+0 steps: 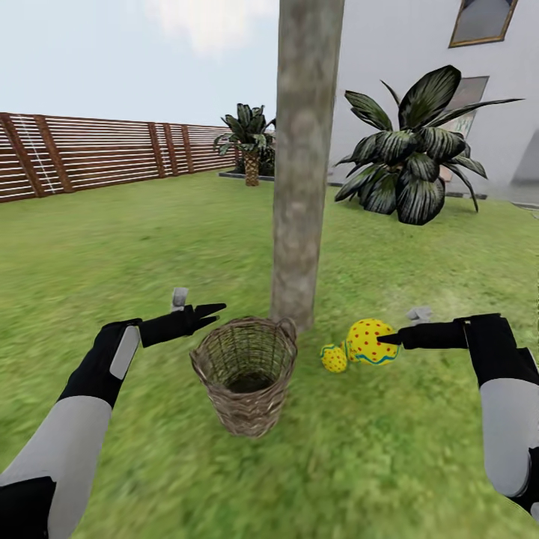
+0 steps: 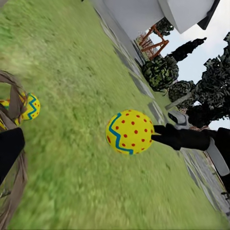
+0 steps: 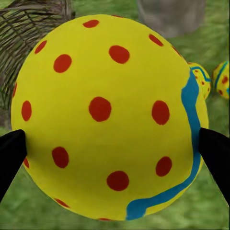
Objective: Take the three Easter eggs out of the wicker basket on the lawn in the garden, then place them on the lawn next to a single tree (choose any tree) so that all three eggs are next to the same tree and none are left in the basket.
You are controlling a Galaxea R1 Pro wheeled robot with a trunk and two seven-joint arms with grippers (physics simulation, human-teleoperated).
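Egg point(image 3: 110, 120) clamped in right hand point(image 1: 389, 338).

lawn point(image 1: 150, 247) | wicker basket point(image 1: 247, 382) | tree point(image 1: 303, 187) | three eggs point(image 1: 335, 358)

Both arms have pale grey forearm shells, black wrists, and slim black fingers point(image 1: 212, 309) tapering to points.

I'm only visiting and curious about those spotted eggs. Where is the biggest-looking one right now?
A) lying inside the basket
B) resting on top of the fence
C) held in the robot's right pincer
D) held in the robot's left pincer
C: the right pincer is closed on the Easter egg, its dark fingertips pressing each side, beside the wicker basket near the tree.
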